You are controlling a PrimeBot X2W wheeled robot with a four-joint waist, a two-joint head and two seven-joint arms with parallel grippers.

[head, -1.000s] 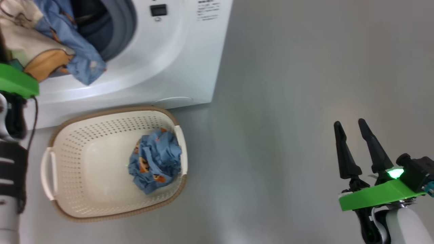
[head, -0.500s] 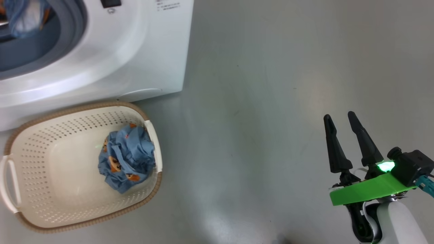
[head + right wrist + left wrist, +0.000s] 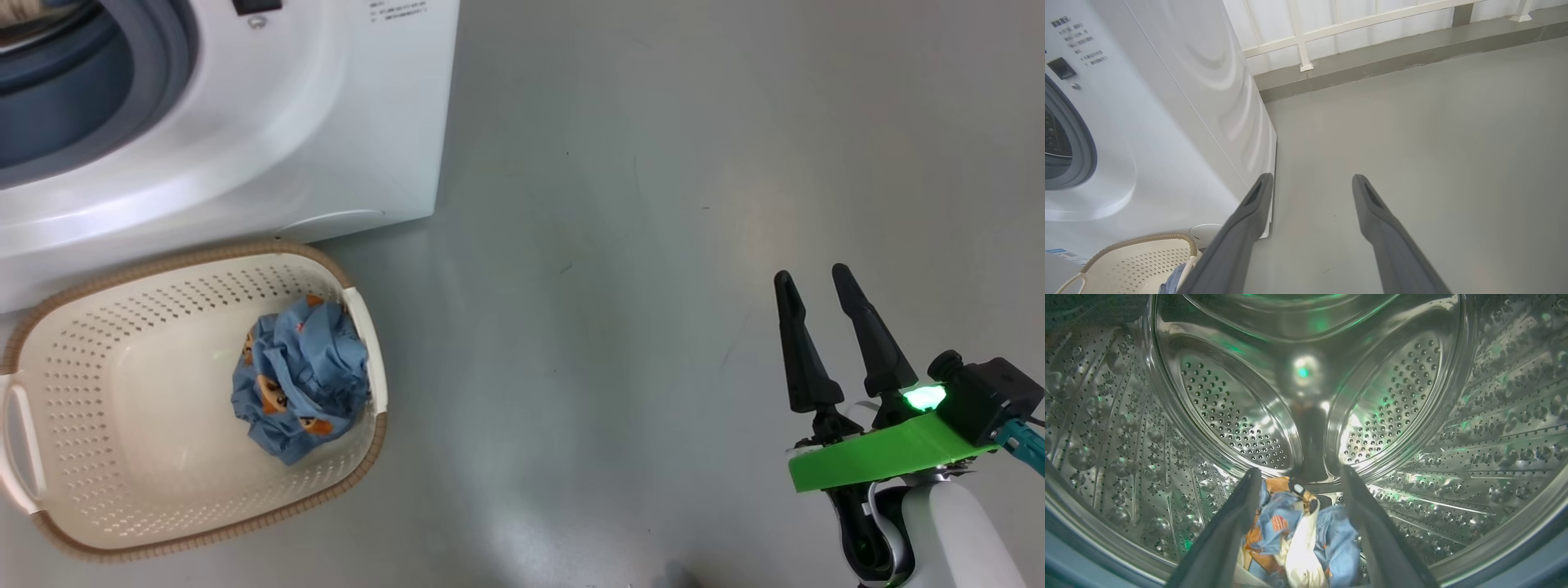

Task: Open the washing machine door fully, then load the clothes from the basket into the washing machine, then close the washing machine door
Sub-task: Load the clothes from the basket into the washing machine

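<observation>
The white washing machine (image 3: pixel 286 122) stands at the upper left with its grey-blue seal (image 3: pixel 175 57) showing; the washing machine door is out of view. My left gripper (image 3: pixel 1300 470) is inside the steel drum (image 3: pixel 1229 412), open. A blue, orange and cream bundle of clothes (image 3: pixel 1298 539) lies loose between and below its fingers. The cream basket (image 3: pixel 122 392) sits on the floor in front of the machine with more blue printed clothes (image 3: pixel 298 376) against its right wall. My right gripper (image 3: pixel 811 275) hangs open and empty over bare floor far to the right, also seen as the right gripper (image 3: pixel 1312 177) beside the machine's side (image 3: pixel 1167 102).
Grey floor (image 3: pixel 653 204) stretches right of the machine and basket. In the right wrist view a white railing (image 3: pixel 1351 30) on a low kerb runs along the back, and the basket's rim (image 3: pixel 1139 241) sits at the lower left.
The garment that hung at the machine's opening has gone into the drum, and my left gripper has opened off it. The head camera has shifted. The right gripper is much as before.
</observation>
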